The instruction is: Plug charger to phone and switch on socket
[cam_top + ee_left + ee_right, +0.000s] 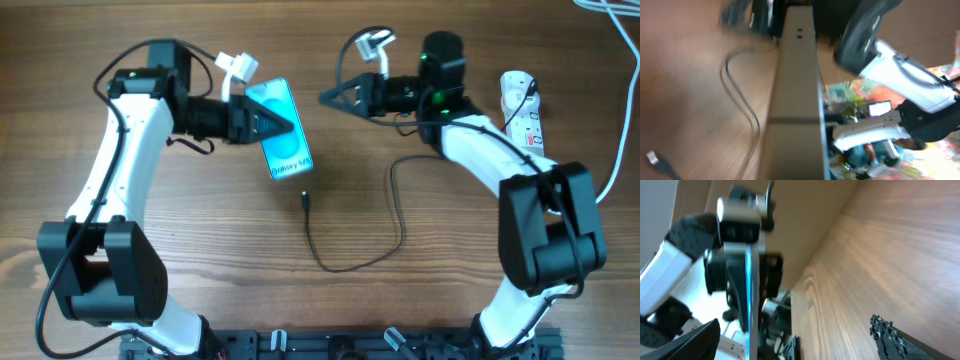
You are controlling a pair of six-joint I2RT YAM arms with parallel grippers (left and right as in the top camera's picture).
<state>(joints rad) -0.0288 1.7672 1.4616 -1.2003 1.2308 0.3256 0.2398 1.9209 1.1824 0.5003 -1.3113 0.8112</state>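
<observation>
While left claw (285, 123) pinches phone (288, 155) from 9 o'clock, right claw (328, 100) spread, empty, at phone's 2 o'clock; charger (304, 202) tip on worktop (200, 250) at phone's 6 o'clock.

The phone (285, 150) sits in the left claw (292, 125), left of centre. The right claw (335, 98) hangs just right of it, apart. The charger (401, 225) loops on the surface (200, 230) in front of both, and the socket (522, 110) lies far right.
</observation>
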